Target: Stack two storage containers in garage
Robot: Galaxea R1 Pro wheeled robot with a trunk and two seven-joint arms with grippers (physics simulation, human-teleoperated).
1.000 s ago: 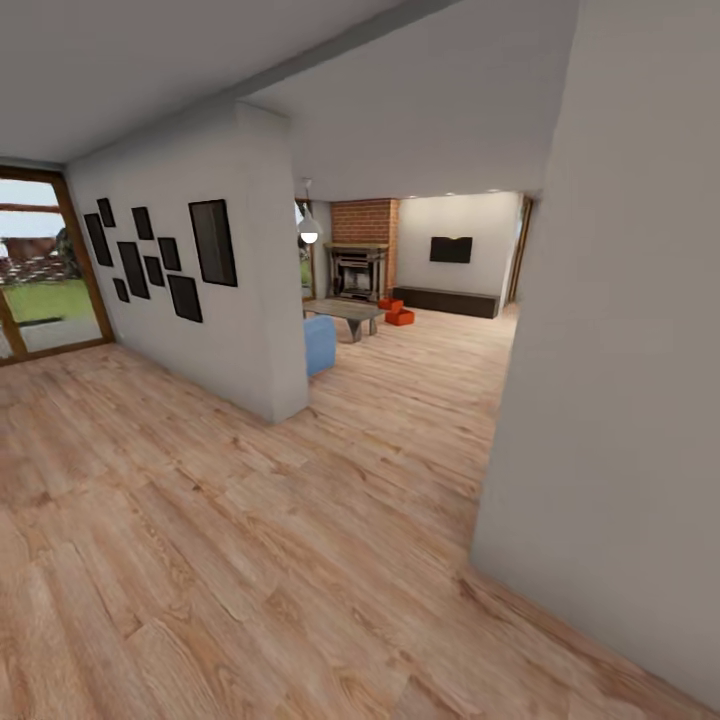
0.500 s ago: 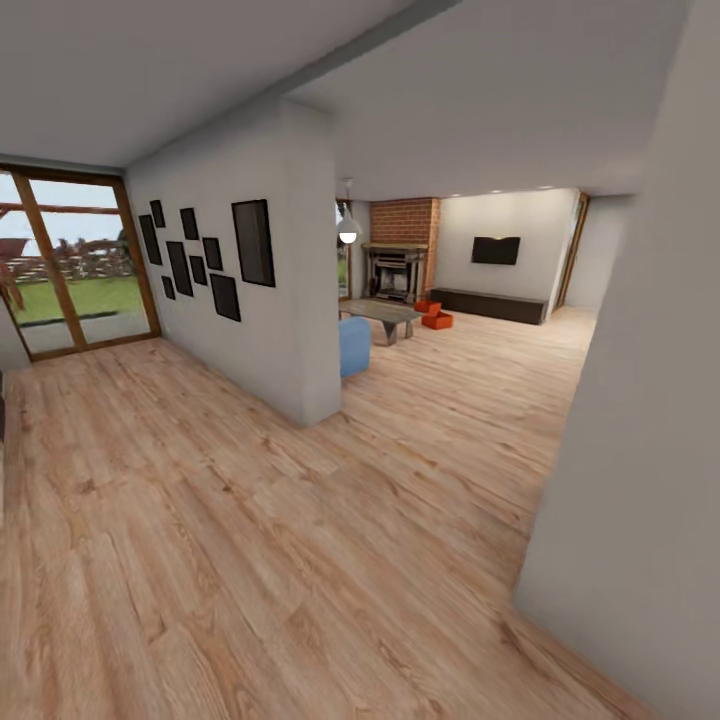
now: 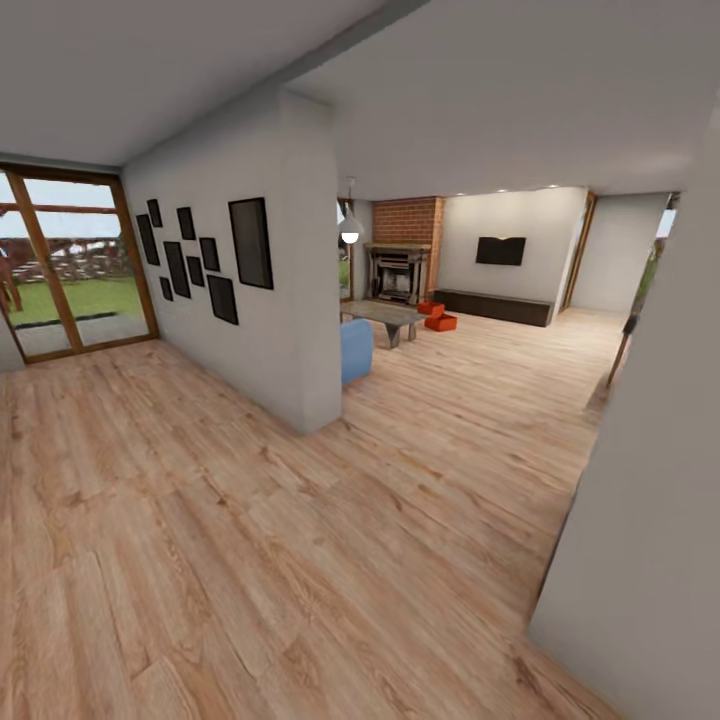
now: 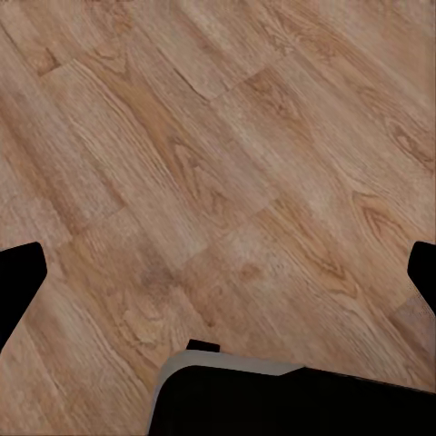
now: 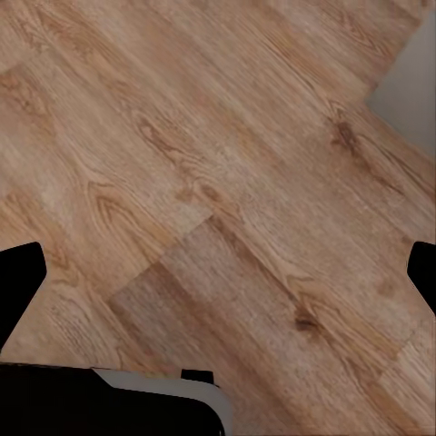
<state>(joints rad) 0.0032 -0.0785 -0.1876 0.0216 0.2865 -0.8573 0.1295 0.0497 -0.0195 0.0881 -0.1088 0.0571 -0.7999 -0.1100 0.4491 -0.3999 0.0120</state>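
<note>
Far ahead in the head view, the two storage containers sit on the living room's light wood floor. One orange-red bin [image 3: 431,308] is nearer the fireplace [image 3: 394,273], the other [image 3: 441,322] just in front of it, beside a low table [image 3: 383,316]. In the left wrist view my left gripper [image 4: 218,272] is open, its dark fingertips [image 4: 20,277] spread wide over bare wood planks. In the right wrist view my right gripper [image 5: 218,272] is open the same way, with nothing between its fingers [image 5: 20,272].
A white partition wall [image 3: 290,300] with dark picture frames stands ahead left, a blue seat [image 3: 356,350] behind its corner. A pale wall [image 3: 650,520] is close on the right. Glass doors [image 3: 60,260] are at far left, a long dark bench [image 3: 495,305] at the back wall.
The head camera has swung and moved, so the partition and the glass doors sit further right in the picture and an opening shows past the right wall. Nothing in the room has moved.
</note>
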